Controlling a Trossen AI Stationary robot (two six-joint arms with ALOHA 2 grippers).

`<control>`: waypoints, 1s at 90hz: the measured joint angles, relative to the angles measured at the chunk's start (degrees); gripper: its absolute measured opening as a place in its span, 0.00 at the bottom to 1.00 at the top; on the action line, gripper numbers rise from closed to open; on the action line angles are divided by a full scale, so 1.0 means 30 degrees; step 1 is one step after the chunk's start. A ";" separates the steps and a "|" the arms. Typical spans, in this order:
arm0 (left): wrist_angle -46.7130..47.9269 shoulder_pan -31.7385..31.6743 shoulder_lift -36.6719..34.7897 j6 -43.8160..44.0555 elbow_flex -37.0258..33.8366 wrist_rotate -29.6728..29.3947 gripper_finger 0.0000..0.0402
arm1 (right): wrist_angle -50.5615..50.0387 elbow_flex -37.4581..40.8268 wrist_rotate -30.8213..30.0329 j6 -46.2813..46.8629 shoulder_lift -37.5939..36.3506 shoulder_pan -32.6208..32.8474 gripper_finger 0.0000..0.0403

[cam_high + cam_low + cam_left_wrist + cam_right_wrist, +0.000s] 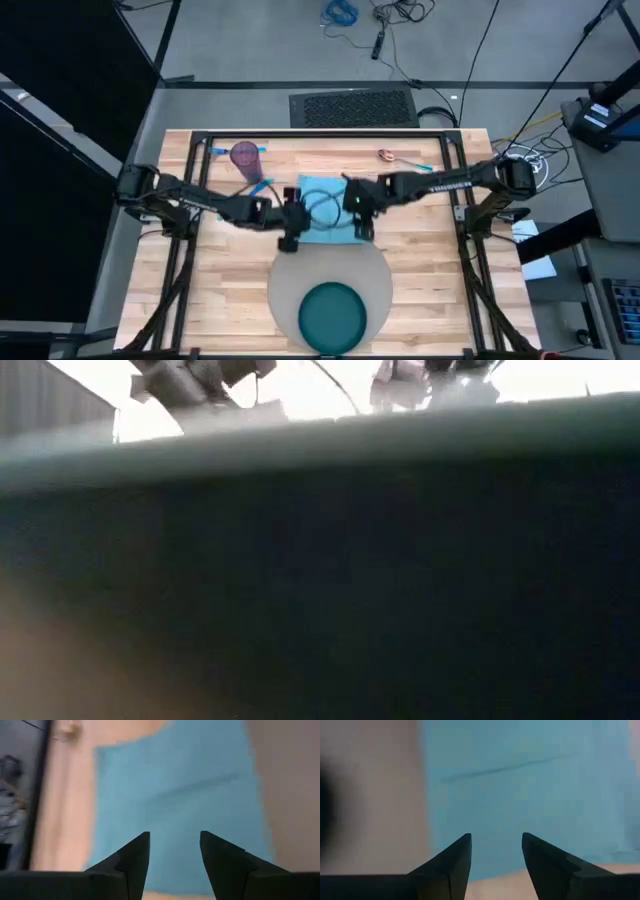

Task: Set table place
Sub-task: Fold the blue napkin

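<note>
**A:** Where does the placemat (285, 275) lie?

**B:** Near the front edge of the table (220, 300), flat, with the dark teal plate (333, 316) on its front half. The light blue napkin (327, 210) lies just behind it, its front edge at or over the mat's back rim. I cannot tell which.

**A:** And the grippers?

**B:** Both hang over the napkin. The left gripper (174, 847) is at its left front corner, close to the mat's back rim; the right gripper (496, 849) is over its right side. Each has its fingers spread with nothing between them.

**A:** What could go wrong?

**B:** I'd judge the cloth to be the risk. Thin and limp, it could slip a pinch that only catches the top fold, or bunch if the two arms pull unevenly. A low grab at the front corner might also snag the mat and drag the plate with it. A purple cup (245, 155) stands well behind the left arm.
</note>
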State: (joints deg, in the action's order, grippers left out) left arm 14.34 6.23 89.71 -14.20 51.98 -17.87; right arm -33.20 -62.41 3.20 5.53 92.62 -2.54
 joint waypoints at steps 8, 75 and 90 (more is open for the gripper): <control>-0.0128 0.1032 0.0036 0.0577 -0.0523 0.0244 0.40 | 0.0344 0.0010 -0.0220 0.0324 0.0000 0.1146 0.40; -0.0857 0.2823 0.3206 0.1582 -0.0967 -0.0757 0.40 | 0.4550 0.4570 -0.0664 0.3456 -0.0007 0.2513 0.40; -0.1274 0.2842 0.3577 0.1590 -0.0967 -0.1320 0.40 | 0.4617 0.4707 -0.0663 0.3560 -0.0007 0.2513 0.40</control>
State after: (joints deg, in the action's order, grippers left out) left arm 10.51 14.76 100.44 -9.43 49.08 -21.83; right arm -19.35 -48.29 1.21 16.21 92.60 4.99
